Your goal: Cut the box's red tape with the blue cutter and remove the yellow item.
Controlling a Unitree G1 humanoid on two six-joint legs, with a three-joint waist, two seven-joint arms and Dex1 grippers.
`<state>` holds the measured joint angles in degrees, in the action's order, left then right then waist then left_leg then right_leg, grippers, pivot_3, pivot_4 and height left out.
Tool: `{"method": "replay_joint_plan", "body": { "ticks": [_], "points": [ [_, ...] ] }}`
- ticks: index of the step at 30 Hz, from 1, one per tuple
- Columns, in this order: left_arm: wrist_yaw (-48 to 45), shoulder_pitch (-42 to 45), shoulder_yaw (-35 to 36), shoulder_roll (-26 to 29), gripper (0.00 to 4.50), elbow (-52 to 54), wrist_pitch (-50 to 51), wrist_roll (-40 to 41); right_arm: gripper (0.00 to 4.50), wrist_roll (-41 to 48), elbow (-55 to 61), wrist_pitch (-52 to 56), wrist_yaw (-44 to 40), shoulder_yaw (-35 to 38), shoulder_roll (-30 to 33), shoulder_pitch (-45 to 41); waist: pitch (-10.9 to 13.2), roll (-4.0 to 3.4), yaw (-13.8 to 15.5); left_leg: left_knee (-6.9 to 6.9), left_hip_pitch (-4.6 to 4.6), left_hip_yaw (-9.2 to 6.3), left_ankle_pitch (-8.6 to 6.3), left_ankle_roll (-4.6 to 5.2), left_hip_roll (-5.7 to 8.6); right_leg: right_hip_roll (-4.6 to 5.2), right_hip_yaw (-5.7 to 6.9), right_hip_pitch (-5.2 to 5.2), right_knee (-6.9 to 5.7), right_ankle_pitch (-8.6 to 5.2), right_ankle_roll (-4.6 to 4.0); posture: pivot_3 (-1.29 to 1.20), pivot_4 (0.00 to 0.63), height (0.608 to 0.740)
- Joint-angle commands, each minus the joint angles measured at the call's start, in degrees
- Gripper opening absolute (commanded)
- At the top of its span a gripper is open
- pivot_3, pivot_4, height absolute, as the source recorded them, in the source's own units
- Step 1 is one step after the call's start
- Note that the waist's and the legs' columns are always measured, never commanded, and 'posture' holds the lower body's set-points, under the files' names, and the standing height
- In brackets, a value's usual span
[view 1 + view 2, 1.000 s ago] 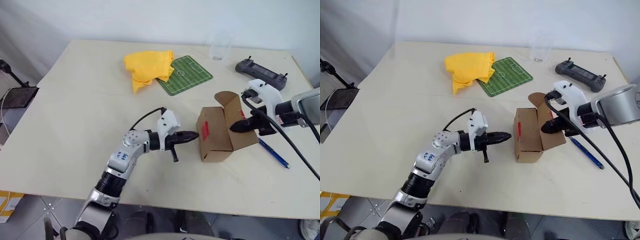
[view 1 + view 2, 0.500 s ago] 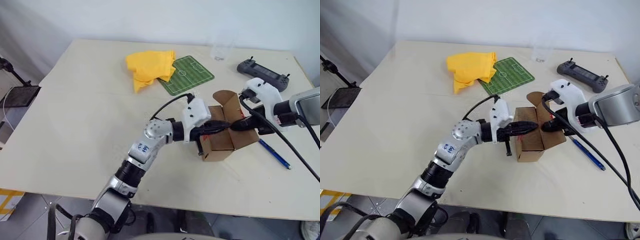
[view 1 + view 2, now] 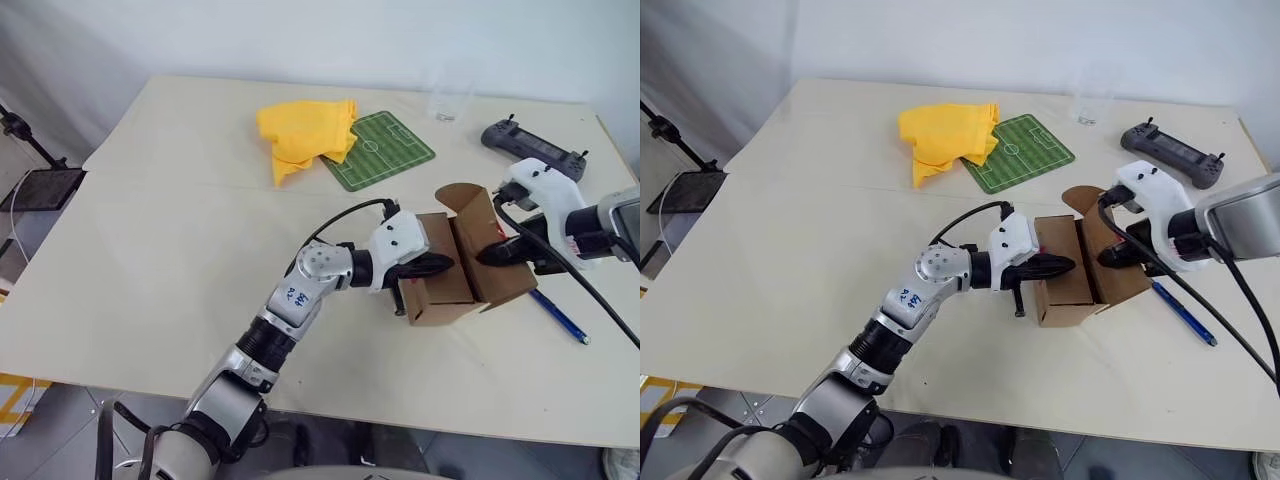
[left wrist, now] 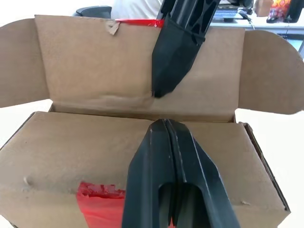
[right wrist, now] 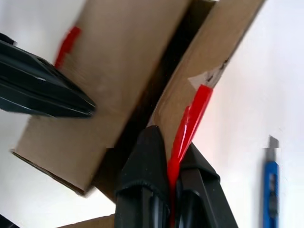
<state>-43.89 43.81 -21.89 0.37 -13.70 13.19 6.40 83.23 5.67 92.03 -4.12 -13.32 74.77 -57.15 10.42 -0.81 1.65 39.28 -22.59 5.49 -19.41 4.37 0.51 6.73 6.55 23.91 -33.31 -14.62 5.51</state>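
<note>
Pale cream surface (image 3: 150, 250) is seen carrying all items. Brown cardboard box (image 3: 440, 290) sits near the front-right w/ lid flap raised. Blue cutter (image 3: 558, 316) lies flat just right of the box, apart from it. Yellow cloth (image 3: 300, 135) is bunched at the far centre, overlapping the edge of a green football-pitch mat (image 3: 383, 150). Clear glass (image 3: 447, 98) and dark grey controller (image 3: 530, 148) are placed at the far right.
</note>
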Motion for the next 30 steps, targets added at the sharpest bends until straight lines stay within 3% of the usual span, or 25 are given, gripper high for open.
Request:
{"method": "replay_joint_plan", "body": {
  "ticks": [1, 9, 19, 27, 30],
  "points": [
    [-1.2, -1.4, -2.6, 3.3, 0.0, -1.3, 3.0, -3.6, 0.02, -3.8, 1.6, 0.5, -2.7, 1.1, 3.7, 2.4, 0.0, 0.0, 0.0, 0.0, -0.01, -0.01, -0.01, -0.01, 0.0, 0.0, 0.02, 0.0, 0.02, 0.0, 0.0, 0.0, 0.15, 0.74],
    [-0.5, -2.5, -2.6, 6.8, 0.0, -0.4, 5.0, -3.8, 0.02, -10.6, 5.2, 0.5, -7.9, 3.8, 4.1, 8.7, 0.0, -0.03, -0.1, 0.0, 0.17, -0.05, -0.02, -0.03, 0.0, -0.01, 0.07, -0.2, 0.06, 0.0, 0.0, 0.0, 0.15, 0.74],
    [-0.4, -5.2, -0.2, 11.9, 0.0, 4.4, 8.4, -2.8, 0.02, -9.9, 17.5, 0.5, -12.4, 5.9, 2.4, 11.4, -0.1, 0.01, -0.4, 0.0, 0.36, -0.09, 0.16, -0.28, -0.02, 0.0, 0.01, -0.3, -0.12, -0.01, -0.02, 0.0, 0.15, 0.74],
    [0.0, -8.3, 1.2, 14.0, 0.0, 8.6, 12.2, -1.5, 0.02, -12.6, 21.2, 0.5, -12.1, 6.2, -0.4, 13.0, -0.2, 0.04, -0.3, -0.05, 0.43, -0.08, 0.18, -0.34, -0.1, -0.03, 0.01, -0.29, -0.2, -0.06, -0.11, 0.0, 0.15, 0.74],
    [0.3, -8.6, 2.3, 13.8, 0.0, 9.4, 12.5, -1.6, 0.02, -14.3, 20.7, 0.5, -11.7, 6.4, -2.6, 12.7, -0.2, 0.05, 0.1, -0.05, 0.0, -0.08, 0.19, -0.31, -0.08, -0.03, 0.04, 0.12, -0.24, -0.06, -0.11, 0.0, 0.15, 0.74]
  ]
}}
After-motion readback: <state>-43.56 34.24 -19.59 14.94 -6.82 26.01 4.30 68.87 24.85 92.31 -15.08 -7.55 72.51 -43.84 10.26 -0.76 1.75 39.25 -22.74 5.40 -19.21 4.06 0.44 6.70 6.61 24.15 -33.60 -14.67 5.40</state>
